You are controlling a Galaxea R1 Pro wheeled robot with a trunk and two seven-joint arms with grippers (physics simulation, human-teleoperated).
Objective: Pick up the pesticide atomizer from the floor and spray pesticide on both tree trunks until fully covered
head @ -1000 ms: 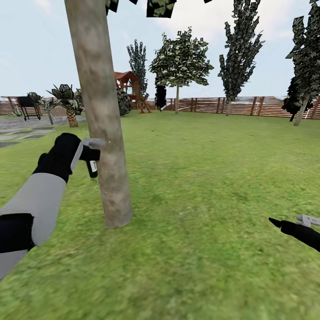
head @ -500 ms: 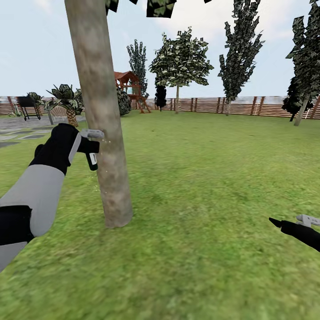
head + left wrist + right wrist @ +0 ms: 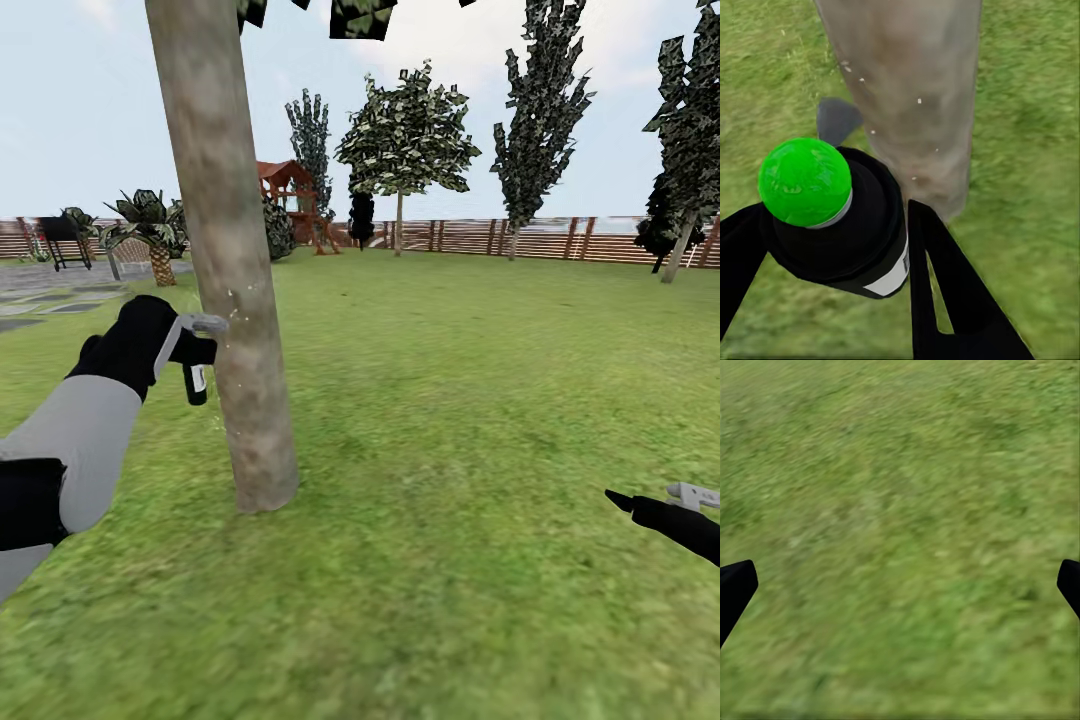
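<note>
A thick grey-brown tree trunk (image 3: 236,300) rises from the lawn at the left of the head view. Just to its left, my left gripper (image 3: 200,358) is shut on the pesticide atomizer (image 3: 195,384), a black bottle with a white label hanging below the hand. In the left wrist view the atomizer (image 3: 840,225) shows its round green cap between the two black fingers (image 3: 945,300), facing the trunk (image 3: 915,90), where small white specks float. My right gripper (image 3: 650,506) hovers low over grass at the right, its fingertips (image 3: 735,589) wide apart and open.
Another leafy tree (image 3: 400,140) with a bare trunk stands by the slat fence (image 3: 540,238) far back. Dark narrow trees (image 3: 540,110) line the fence. A red play structure (image 3: 290,195), a short palm (image 3: 155,235) and grey paving (image 3: 50,300) lie at the left. Lawn (image 3: 450,420) spreads rightward.
My left gripper with the atomizer rose a little along the trunk, then came back down and slightly left. White specks now show higher on the bark. The right arm stayed still.
</note>
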